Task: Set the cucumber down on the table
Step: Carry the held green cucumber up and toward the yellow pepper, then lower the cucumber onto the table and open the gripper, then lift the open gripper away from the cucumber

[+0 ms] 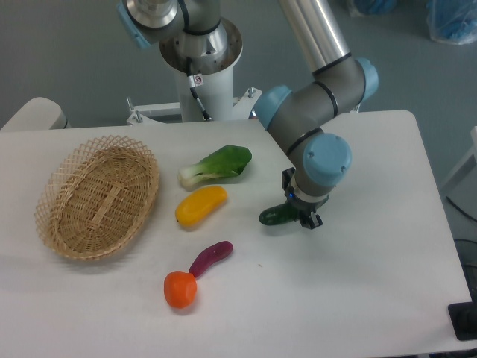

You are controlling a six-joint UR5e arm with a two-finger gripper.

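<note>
The dark green cucumber (276, 216) is held in my gripper (299, 211), its left end sticking out to the left. It hangs at or just above the white table (358, 298), right of the yellow vegetable; I cannot tell whether it touches. The gripper points down and is shut on the cucumber's right end, which the fingers hide.
An oval wicker basket (99, 195) stands at the left. A bok choy (217, 165), a yellow vegetable (200, 205), a purple eggplant (210, 258) and an orange-red vegetable (180, 289) lie in the table's middle. The robot base (201, 52) stands at the back.
</note>
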